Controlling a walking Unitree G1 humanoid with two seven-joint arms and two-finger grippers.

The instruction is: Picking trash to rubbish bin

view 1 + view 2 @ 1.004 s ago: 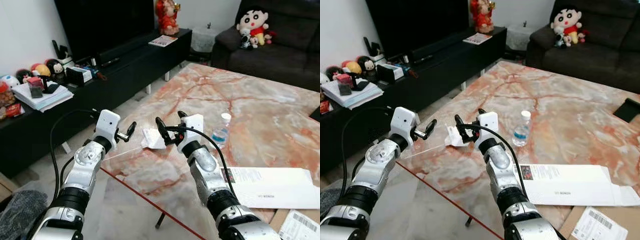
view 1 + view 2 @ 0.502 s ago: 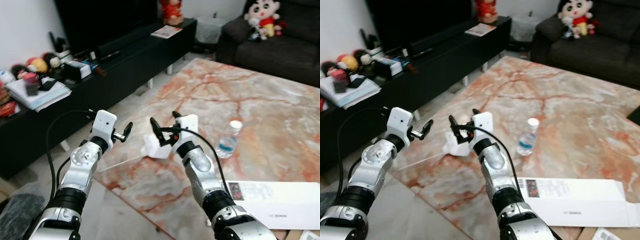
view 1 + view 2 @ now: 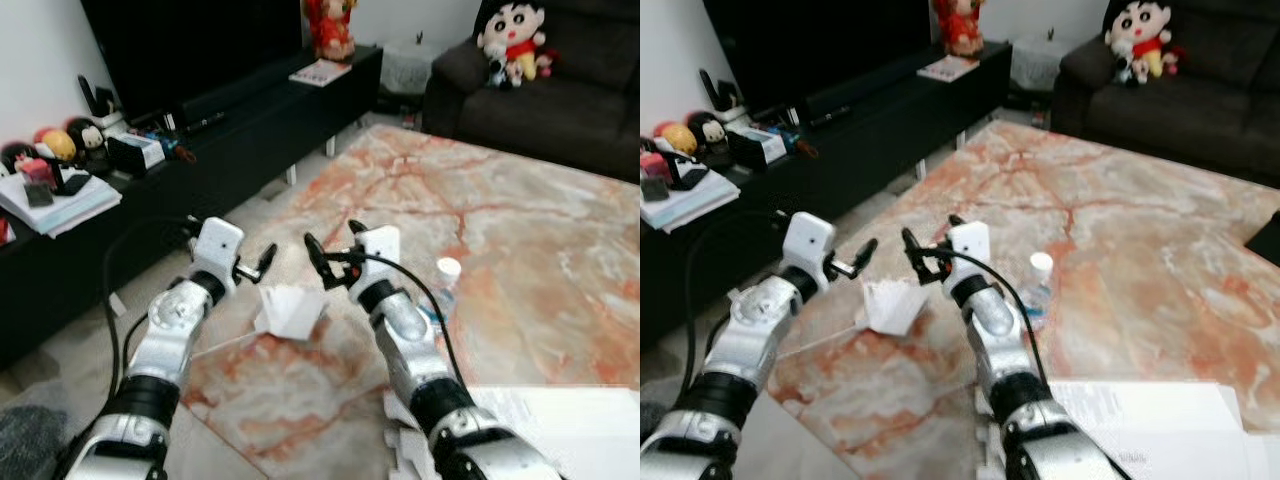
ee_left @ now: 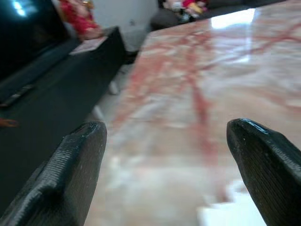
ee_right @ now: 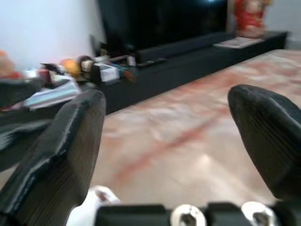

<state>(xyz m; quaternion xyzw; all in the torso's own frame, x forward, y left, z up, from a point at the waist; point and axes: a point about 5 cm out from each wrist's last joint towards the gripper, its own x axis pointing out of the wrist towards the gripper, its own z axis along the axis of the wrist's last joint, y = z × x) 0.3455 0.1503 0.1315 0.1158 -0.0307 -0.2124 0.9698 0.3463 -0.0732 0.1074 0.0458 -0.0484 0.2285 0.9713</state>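
Observation:
A crumpled white paper (image 3: 288, 310) lies on the marble table (image 3: 520, 220) near its front left edge. My left gripper (image 3: 250, 265) hovers open just left of and above the paper. My right gripper (image 3: 332, 242) hovers open just right of and above it, so the paper sits below the gap between the two. Neither gripper touches it. In the left wrist view the two black fingers (image 4: 70, 165) stand wide apart over the marble, with a white scrap (image 4: 230, 209) low between them. The right wrist view shows its fingers (image 5: 66, 141) spread wide too.
A small clear water bottle (image 3: 445, 285) with a white cap stands on the table right of my right arm. A flat white carton (image 3: 560, 430) lies at the near right. A black TV cabinet (image 3: 200, 140) runs along the left, and a dark sofa (image 3: 560, 90) stands behind.
The whole view has shifted and blurred as the camera moved. The paper now shows below and between both grippers rather than right at the right fingers. Both grippers stay open.

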